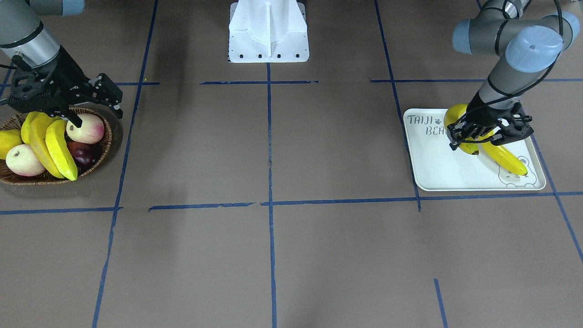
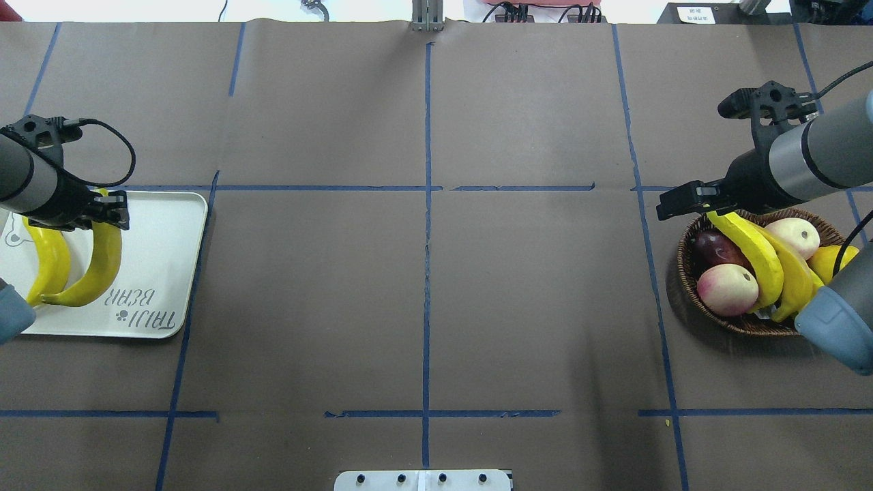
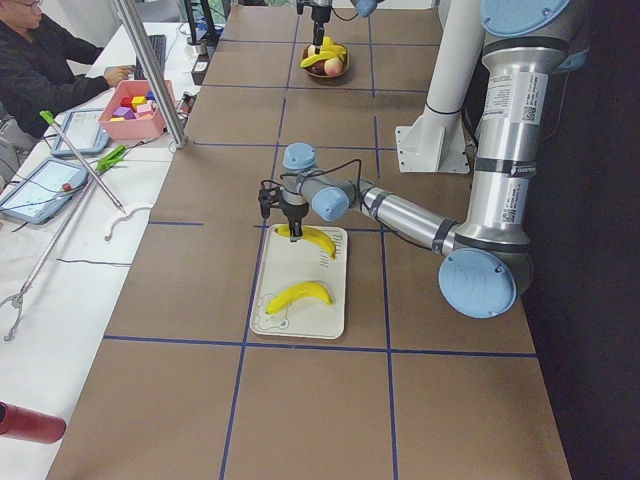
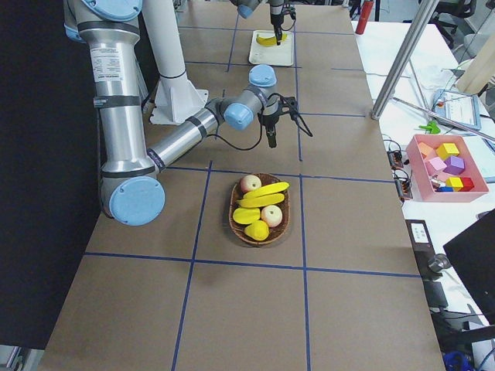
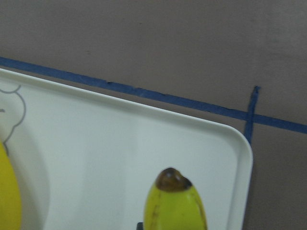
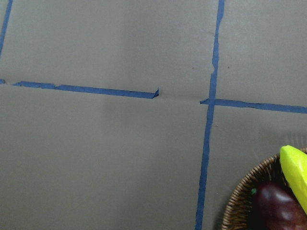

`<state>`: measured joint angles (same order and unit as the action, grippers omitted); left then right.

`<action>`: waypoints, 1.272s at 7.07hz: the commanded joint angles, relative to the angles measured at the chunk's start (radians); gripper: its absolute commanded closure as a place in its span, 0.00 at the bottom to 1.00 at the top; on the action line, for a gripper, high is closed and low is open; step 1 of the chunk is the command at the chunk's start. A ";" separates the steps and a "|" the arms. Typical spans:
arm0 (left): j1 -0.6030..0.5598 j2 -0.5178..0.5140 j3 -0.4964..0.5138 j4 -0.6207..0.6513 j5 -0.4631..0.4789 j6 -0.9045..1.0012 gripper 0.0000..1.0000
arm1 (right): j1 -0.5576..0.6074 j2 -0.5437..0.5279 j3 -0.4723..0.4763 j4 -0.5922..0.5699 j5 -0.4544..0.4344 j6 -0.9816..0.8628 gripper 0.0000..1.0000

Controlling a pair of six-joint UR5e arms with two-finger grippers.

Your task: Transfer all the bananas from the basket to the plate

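Note:
Two bananas [image 2: 750, 249] lie across other fruit in the brown wicker basket [image 2: 736, 324] at the robot's right. My right gripper [image 2: 685, 204] is open and empty over the basket's inner rim, beside the upper banana's tip [image 6: 295, 167]. Two more bananas are on or over the white plate [image 2: 167, 252] at the robot's left. My left gripper [image 1: 476, 136] is low over the plate, fingers closed on one banana [image 1: 462, 120], whose brown tip shows in the left wrist view [image 5: 175, 201]. The other banana [image 1: 505, 159] lies on the plate.
The basket also holds two peaches [image 1: 84, 128], a dark plum [image 6: 276, 208] and a stubby yellow fruit [image 1: 8, 142]. The robot's white base [image 1: 268, 32] stands at the table's middle edge. Blue tape lines cross the brown table.

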<state>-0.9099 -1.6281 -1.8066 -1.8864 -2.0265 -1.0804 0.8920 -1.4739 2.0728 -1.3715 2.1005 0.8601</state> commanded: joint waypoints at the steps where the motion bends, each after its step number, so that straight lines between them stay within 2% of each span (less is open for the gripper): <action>1: -0.003 0.021 0.039 -0.002 0.037 0.010 0.93 | -0.001 0.004 -0.008 0.002 -0.005 0.005 0.00; 2: -0.001 0.016 0.053 -0.003 0.038 0.007 0.01 | 0.001 0.001 -0.013 0.002 -0.002 -0.001 0.00; 6: 0.002 -0.004 0.029 -0.007 0.038 -0.042 0.00 | 0.021 -0.039 -0.013 0.003 -0.001 -0.006 0.00; 9: 0.002 -0.106 0.004 0.010 0.029 -0.152 0.00 | 0.103 -0.181 -0.003 0.029 0.049 -0.212 0.00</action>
<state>-0.9101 -1.6895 -1.7989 -1.8811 -1.9958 -1.1721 0.9693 -1.6007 2.0701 -1.3553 2.1360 0.7315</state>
